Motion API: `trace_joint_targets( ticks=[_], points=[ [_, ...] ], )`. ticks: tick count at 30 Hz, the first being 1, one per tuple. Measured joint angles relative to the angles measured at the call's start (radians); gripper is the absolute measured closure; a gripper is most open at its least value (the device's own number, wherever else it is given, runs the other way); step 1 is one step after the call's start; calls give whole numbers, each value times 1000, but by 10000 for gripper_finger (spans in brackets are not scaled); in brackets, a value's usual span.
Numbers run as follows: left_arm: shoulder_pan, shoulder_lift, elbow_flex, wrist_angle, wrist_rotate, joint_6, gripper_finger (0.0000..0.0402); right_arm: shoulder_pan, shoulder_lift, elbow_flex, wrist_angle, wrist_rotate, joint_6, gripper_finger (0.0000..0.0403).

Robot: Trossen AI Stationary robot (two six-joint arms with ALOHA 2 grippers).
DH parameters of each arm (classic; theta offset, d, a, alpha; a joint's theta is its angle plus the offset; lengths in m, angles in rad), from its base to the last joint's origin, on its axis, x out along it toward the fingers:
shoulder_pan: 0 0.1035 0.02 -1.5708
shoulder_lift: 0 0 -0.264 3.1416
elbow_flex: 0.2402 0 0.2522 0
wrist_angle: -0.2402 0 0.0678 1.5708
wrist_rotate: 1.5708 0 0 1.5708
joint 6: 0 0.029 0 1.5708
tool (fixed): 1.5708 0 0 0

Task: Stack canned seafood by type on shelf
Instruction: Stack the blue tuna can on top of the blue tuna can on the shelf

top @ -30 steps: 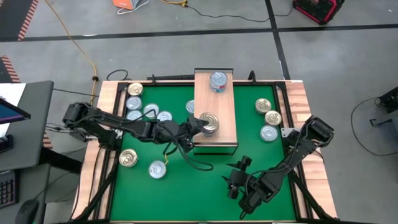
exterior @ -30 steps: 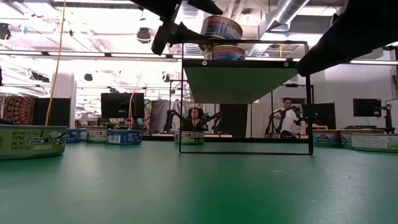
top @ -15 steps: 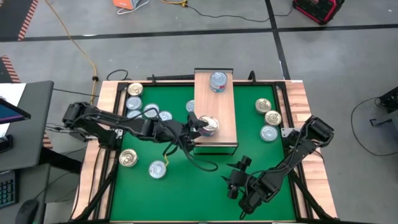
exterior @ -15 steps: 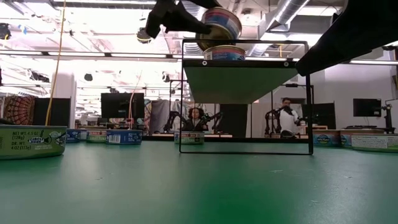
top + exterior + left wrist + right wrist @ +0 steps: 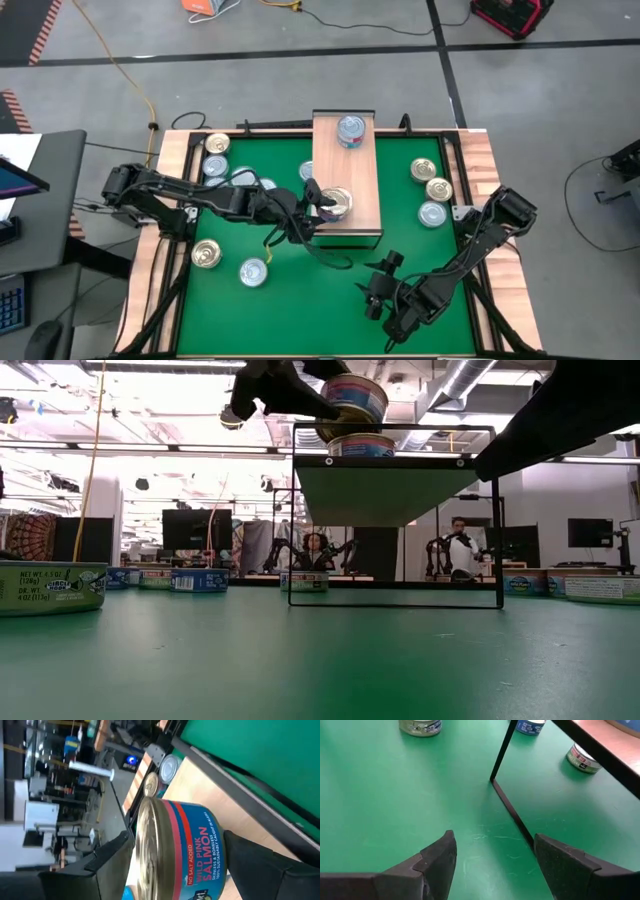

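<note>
the left gripper point(image 5: 318, 200) pinches a salmon tin point(image 5: 337, 201) at the near end of the shelf point(image 5: 345, 182), its fingers point(image 5: 107, 855) on both sides of the tin. in the low view this tin sits tilted on another tin point(image 5: 360, 445), so a stack of 2 is forming there. a blue-silver tin point(image 5: 350, 131) stands at the shelf's far end. judging by this, the task is early: about 10 tins lie off the shelf on the green mat point(image 5: 330, 300), most in a cluster far left point(image 5: 216, 166), 2 at near left point(image 5: 207, 254), 3 at right point(image 5: 432, 190). the right gripper point(image 5: 378, 293) waits spread over the near mat, holding nothing. the mat lies inside a wooden table border point(image 5: 485, 160). beyond is a grey floor with cables point(image 5: 120, 70), and the low view shows a lit workshop with screens and 2 people point(image 5: 460, 550) far off.
</note>
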Motion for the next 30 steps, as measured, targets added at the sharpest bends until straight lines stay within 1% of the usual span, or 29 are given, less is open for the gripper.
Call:
trace_joint_targets(
  ticks=[3, 6, 9, 12, 15, 19, 22, 25, 26, 27, 29, 30],
  points=[
    [21, 0, 4, 15, 6, -4, 113, -1, 0, 0, 1, 0, 0, 111],
    [24, 0, 19, 3, 39, -21, 113, -1, 0, 0, 1, 0, -1, 111],
    [22, 15, 36, 16, 41, -14, 113, 0, 0, 0, 2, 0, -3, 111],
    [44, 27, 36, 16, 67, -28, 113, 0, 0, 0, 2, 0, -3, 111],
    [61, 44, 36, -4, 70, -36, 113, 0, 0, 0, 15, 0, -15, 111],
    [66, 59, 34, 29, 80, -17, 113, 0, 0, 0, 14, 0, -19, 111],
    [71, 58, 37, 93, 97, 9, 113, 0, 1, 0, 9, 0, -22, 111],
    [80, 61, 37, 106, 127, -12, 113, 0, 1, 0, 11, 0, -23, 111],
    [75, 61, 39, 91, 120, -24, 113, 0, 1, 0, 9, -2, -21, 111],
    [59, 57, 55, 47, 88, -32, 113, 2, 1, 0, 9, -6, -15, 111],
    [5, 33, 99, -52, -10, -75, 114, 10, 1, 0, 8, -19, -11, 111],
    [-20, 17, 127, -102, -40, -119, 116, 15, 1, 0, 5, -20, -11, 111]
  ],
)
